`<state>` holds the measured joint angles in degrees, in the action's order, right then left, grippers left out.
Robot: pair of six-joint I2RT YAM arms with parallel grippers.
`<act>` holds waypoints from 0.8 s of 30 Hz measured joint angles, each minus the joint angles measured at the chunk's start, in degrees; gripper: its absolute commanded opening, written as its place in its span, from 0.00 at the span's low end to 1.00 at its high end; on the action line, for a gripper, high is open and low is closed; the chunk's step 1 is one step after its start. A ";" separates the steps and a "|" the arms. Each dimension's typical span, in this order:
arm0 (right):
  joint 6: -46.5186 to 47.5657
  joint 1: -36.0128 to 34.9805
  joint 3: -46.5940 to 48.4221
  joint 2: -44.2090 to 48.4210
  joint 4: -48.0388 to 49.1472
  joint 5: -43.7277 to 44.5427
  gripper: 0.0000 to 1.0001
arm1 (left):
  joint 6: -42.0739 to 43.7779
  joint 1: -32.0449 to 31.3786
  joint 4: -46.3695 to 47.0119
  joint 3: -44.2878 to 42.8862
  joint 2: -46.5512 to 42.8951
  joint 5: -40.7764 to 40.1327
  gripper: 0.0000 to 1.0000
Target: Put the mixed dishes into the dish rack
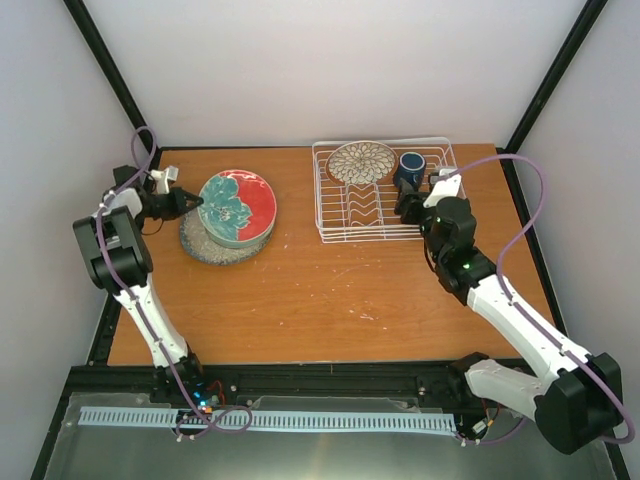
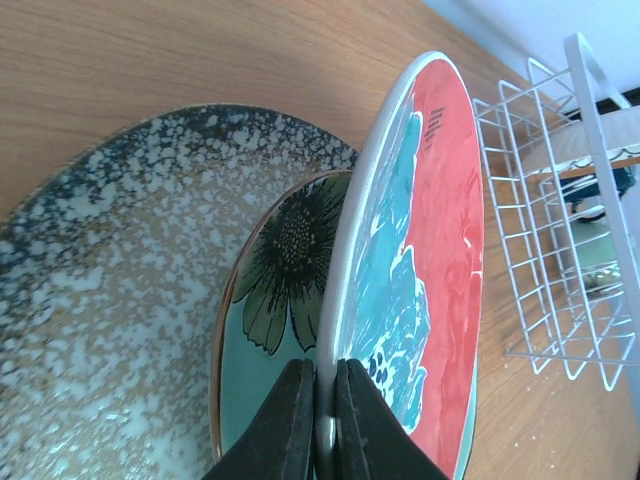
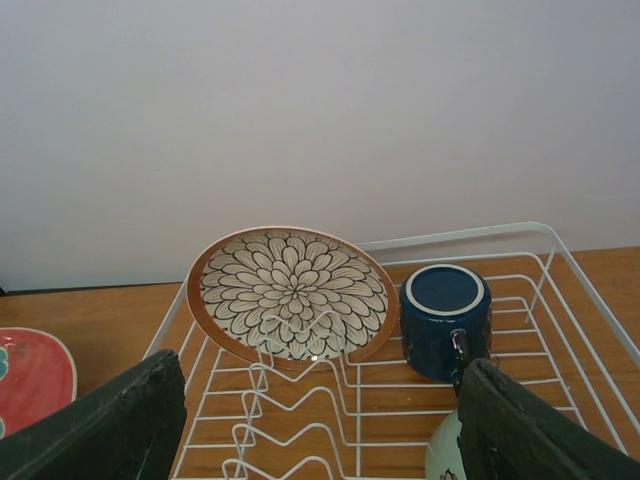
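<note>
Pinching the left rim of the round red-and-teal plate (image 1: 238, 207) (image 2: 420, 270), the left gripper (image 1: 190, 203) (image 2: 322, 375) has its jaws closed down to the thickness of that rim, well to the left of the white wire dish rack (image 1: 320, 190) (image 2: 540, 220) (image 3: 450, 238). The left wrist view shows the plate tilted up off a pale green plate with a dark flower print (image 2: 280, 290), which lies inside the large speckled grey plate (image 1: 205, 245) (image 2: 110, 300). This stack rests on the orange-brown wooden surface (image 1: 330, 290), on the rack's left side and apart from it. Inside the rack, the brown-rimmed petal-patterned plate (image 1: 362, 162) (image 3: 292, 293) leans at the far left corner, against the upright dividers. The dark blue mug (image 1: 410, 167) (image 3: 445, 318) sits upside down just to the right of that plate, at the rack's far right, with its handle turned toward the near side. The right gripper (image 1: 412, 200) (image 3: 320, 430) hangs over the rack's near right part with its jaws spread wide and nothing clamped between them. A pale green rounded edge (image 3: 445, 450), apparently the small bowl, shows in the rack just beside the right-hand finger. Whether it touches that finger cannot be told.
</note>
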<state>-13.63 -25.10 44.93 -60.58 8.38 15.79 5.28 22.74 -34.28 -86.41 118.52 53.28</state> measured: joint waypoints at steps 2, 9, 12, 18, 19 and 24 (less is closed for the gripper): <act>-0.07 0.00 0.31 -0.39 -0.04 -0.28 0.74 | 0.00 0.00 0.68 -0.17 1.44 2.25 0.01; -0.28 0.04 2.75 -3.67 -0.07 -4.87 0.74 | 0.31 -0.02 1.90 -0.17 4.57 8.79 0.00; 0.28 0.00 5.03 -7.30 -0.15 -9.60 0.74 | 0.68 -0.02 2.67 -0.17 5.68 11.45 0.01; 0.98 -0.11 7.63 -12.63 -1.22 -17.81 0.74 | 1.22 -0.02 4.04 -0.17 7.74 16.04 0.01; 1.18 -0.15 8.15 -13.42 -1.51 -19.08 0.74 | 1.29 -0.02 4.39 -0.17 8.09 16.72 0.01; 2.49 -0.59 12.09 -18.23 -3.15 -26.88 0.76 | 1.25 -0.02 6.62 -0.17 10.47 20.37 0.01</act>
<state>-11.14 -25.69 57.01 -78.81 5.23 -11.09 6.52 22.72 -27.66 -86.59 128.99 73.65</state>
